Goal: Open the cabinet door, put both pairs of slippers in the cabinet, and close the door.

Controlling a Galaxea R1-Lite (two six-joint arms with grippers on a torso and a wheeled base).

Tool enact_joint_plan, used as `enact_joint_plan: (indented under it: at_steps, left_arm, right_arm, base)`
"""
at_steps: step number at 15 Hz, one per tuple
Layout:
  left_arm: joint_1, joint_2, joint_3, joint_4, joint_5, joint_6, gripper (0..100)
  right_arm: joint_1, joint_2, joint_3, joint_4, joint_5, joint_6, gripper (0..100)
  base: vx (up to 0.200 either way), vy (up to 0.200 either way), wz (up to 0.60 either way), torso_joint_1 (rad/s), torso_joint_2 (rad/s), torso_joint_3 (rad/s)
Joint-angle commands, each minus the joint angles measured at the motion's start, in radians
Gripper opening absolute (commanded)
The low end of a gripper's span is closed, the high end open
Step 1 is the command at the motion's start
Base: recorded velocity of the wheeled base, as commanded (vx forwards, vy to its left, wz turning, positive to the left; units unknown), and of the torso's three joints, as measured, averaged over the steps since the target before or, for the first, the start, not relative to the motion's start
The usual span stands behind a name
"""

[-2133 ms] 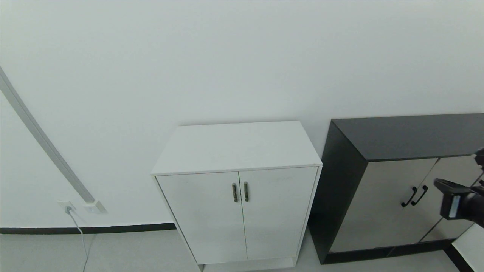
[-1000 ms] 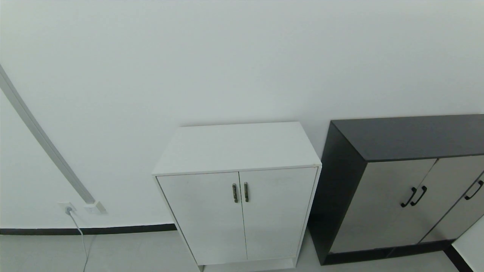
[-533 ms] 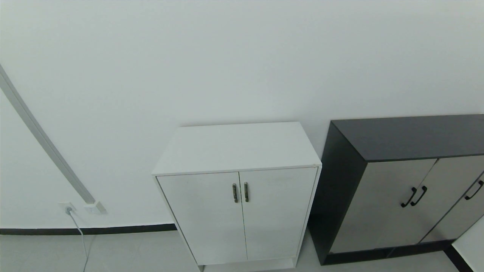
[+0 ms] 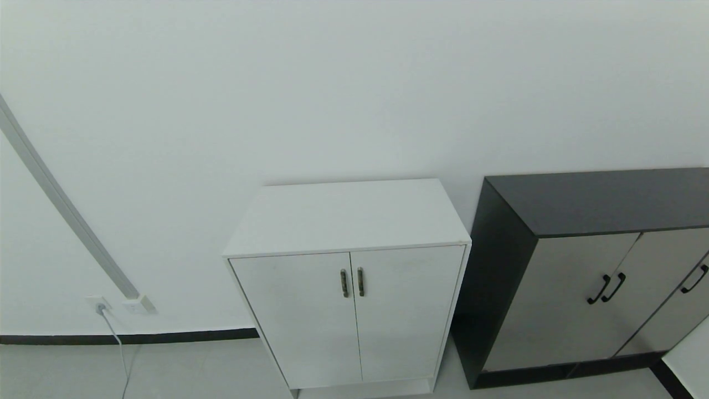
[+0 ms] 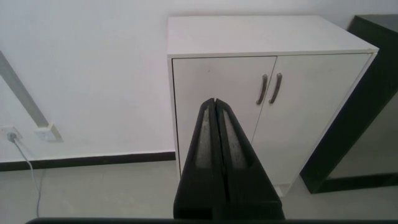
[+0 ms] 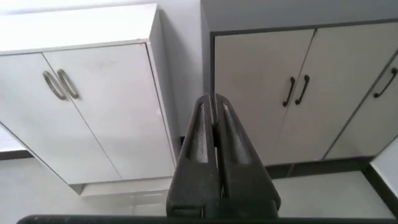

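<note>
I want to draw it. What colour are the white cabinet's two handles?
Dull bronze-grey metal handles, clearest in the head view.

The left gripper (image 5: 215, 101) is matte black, its two long fingers (image 5: 202, 149) tapering from a broad base to rounded tips, each with a greyer, faintly textured strip running along its length beside the thin seam between them. The right gripper (image 6: 214, 98) has the same black wedge shape and grey strips, widening toward its base.
</note>
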Motion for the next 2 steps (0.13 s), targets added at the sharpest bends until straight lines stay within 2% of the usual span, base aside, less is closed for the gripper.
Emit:
enact_joint_plan:
  at_steps: [1, 2]
  left_arm:
    - [0.000, 0.001, 0.000, 0.000, 0.000, -0.001, 0]
    - [-0.002, 0.001, 0.000, 0.000, -0.001, -0.001, 0]
  right_arm:
    - [0.000, 0.002, 0.000, -0.002, -0.005, 0.002, 0]
    - [0.000, 0.002, 0.000, -0.002, -0.005, 0.002, 0]
  base:
    - [0.000, 0.000, 0.00, 0.000, 0.00, 0.000]
    - [0.000, 0.000, 0.00, 0.000, 0.00, 0.000]
